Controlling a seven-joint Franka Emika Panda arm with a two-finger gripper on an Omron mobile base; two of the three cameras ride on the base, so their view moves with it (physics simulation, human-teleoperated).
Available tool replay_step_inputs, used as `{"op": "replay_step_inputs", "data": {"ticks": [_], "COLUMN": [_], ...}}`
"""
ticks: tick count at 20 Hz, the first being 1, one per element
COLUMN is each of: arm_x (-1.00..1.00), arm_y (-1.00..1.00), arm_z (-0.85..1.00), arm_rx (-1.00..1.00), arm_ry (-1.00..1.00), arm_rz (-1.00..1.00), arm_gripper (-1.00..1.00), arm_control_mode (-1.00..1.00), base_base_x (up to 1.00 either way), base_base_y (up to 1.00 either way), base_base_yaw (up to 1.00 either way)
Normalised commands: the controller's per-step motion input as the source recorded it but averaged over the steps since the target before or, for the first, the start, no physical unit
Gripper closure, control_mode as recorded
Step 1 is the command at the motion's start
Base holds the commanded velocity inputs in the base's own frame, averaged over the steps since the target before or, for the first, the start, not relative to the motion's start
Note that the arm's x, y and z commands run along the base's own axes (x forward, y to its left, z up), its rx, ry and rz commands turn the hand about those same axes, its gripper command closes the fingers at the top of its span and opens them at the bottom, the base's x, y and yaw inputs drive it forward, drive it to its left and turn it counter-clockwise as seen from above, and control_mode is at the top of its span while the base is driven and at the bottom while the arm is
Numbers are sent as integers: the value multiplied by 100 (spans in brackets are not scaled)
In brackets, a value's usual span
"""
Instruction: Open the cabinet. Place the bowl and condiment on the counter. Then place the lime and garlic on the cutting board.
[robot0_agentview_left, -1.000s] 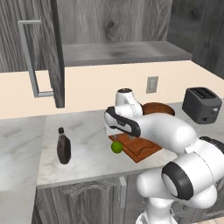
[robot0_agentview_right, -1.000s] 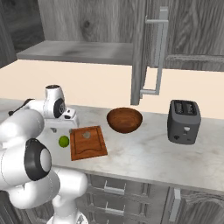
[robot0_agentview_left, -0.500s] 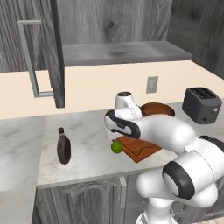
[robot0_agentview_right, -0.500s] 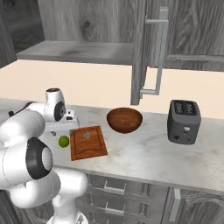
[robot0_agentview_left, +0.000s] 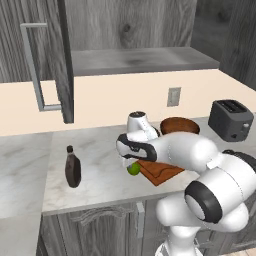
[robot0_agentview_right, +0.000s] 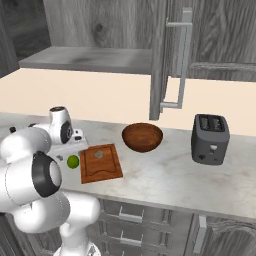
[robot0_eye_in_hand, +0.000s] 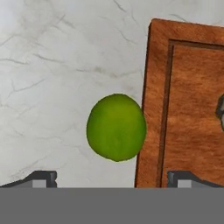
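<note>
While the jaws stand wide apart, the bowl sits empty on the counter.

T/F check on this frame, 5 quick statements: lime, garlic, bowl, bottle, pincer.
1. The lime lies on the counter beside the cutting board, not on it. True.
2. The pincer is shut on the lime. False: its jaws stand open, with the lime below and between them, not gripped.
3. The bowl stands inside the cabinet. False: it sits on the counter, behind the board.
4. The garlic rests on the cutting board. True.
5. The condiment lies tipped over on the board. False: it stands upright on the counter, away from the board.
</note>
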Motion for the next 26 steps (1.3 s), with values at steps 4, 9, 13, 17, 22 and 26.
{"op": "replay_step_inputs", "data": {"ticks": [4, 9, 13, 17, 22, 26], "arm_x": [28, 14, 0, 5, 0, 0], "arm_y": [1, 2, 7, 5, 1, 9], "arm_z": [-24, -21, -23, -24, -21, -4], "arm_rx": [0, -1, -2, -3, -4, -4], "arm_ry": [0, 0, 0, 0, 0, -2], "arm_rz": [16, 14, 10, 10, 9, 7], "arm_gripper": [-100, -100, -100, -100, -100, 100], "arm_control_mode": [-100, -100, -100, -100, -100, -100], "base_base_x": [0, 0, 0, 0, 0, 0], "base_base_y": [0, 0, 0, 0, 0, 0], "base_base_yaw": [0, 0, 0, 0, 0, 0]}}
